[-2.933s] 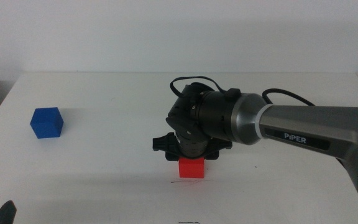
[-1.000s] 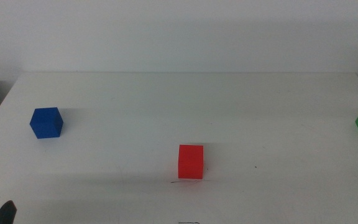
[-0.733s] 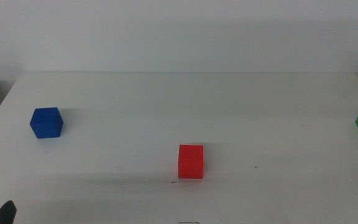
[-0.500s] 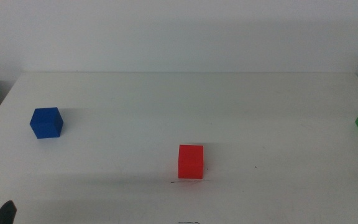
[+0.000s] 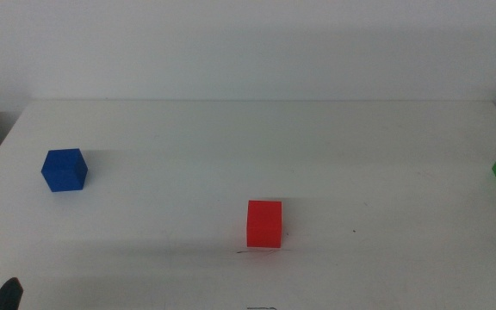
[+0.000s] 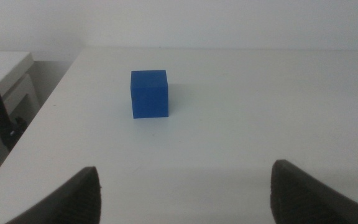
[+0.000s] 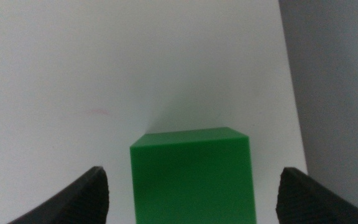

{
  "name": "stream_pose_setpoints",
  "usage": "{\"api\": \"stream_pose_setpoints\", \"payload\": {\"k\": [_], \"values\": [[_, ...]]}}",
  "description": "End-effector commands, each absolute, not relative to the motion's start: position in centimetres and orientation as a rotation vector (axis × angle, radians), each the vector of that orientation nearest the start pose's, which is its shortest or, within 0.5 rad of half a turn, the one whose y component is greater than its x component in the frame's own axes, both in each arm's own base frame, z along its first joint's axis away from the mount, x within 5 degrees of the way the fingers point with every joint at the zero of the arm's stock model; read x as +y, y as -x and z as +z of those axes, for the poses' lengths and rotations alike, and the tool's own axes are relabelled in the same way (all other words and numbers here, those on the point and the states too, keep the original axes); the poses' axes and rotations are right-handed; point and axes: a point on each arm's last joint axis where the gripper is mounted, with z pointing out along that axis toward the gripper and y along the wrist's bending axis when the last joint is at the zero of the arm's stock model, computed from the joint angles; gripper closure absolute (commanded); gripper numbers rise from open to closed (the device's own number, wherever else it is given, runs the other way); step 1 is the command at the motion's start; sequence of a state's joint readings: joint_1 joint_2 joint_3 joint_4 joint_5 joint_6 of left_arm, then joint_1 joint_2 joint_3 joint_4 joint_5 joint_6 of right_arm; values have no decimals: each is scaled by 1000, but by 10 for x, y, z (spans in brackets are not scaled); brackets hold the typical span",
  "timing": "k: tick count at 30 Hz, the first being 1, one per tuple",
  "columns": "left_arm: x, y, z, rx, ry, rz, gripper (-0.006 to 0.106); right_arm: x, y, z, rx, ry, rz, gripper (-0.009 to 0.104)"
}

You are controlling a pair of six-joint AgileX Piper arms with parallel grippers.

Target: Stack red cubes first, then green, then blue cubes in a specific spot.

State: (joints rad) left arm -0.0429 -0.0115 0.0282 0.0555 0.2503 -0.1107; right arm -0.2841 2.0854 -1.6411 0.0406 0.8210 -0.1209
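Green cube (image 7: 191, 174): sitting between the right gripper (image 7: 191, 205)'s spread jaws, untouched; looking light, rigid, matte; flat opposite faces suiting grip. Left gripper (image 6: 182, 199) waiting, jaws spread.

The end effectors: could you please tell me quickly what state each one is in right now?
Left end effector: open, empty, facing the blue cube.
Right end effector: open, straddling the green cube, not yet gripping.

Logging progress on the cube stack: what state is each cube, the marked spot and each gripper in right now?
red cube: on the marked spot, nothing on top.
green cube: on the table, unheld.
blue cube: on the table, unheld.
right gripper: open, astride the green cube.
left gripper: open, waiting.
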Motion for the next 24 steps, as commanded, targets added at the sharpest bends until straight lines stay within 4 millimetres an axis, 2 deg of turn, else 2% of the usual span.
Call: {"api": "stream_pose_setpoints", "payload": {"k": [1, 6, 9, 12, 15, 16, 17, 20, 24], "values": [[-2, -54, 191, 1644, 24, -86, 7, -128, -434, 231, 2631, -229, -103, 13], [-2, -54, 191, 1644, 24, -86, 7, -128, -436, 222, 2655, -228, -100, 18], [-2, -54, 191, 1644, 24, -85, 7, -128, -435, 221, 2670, -224, -98, 28], [-2, -54, 191, 1644, 24, -85, 7, -128, -434, 220, 2681, -214, -98, 46], [-2, -54, 191, 1644, 24, -85, 7, -128, -434, 220, 2681, -214, -98, 69], [-2, -54, 191, 1644, 24, -85, 7, -128, -434, 222, 2683, -213, -99, 87], [-2, -54, 191, 1644, 24, -85, 7, -127, -432, 224, 2685, -211, -102, 95], [-2, -54, 191, 1644, 24, -85, 7, -124, -426, 241, 2678, -232, -90, 96], [-2, -54, 191, 1644, 24, -85, 7, -107, -414, 281, 2595, -286, -68, 96]]}}
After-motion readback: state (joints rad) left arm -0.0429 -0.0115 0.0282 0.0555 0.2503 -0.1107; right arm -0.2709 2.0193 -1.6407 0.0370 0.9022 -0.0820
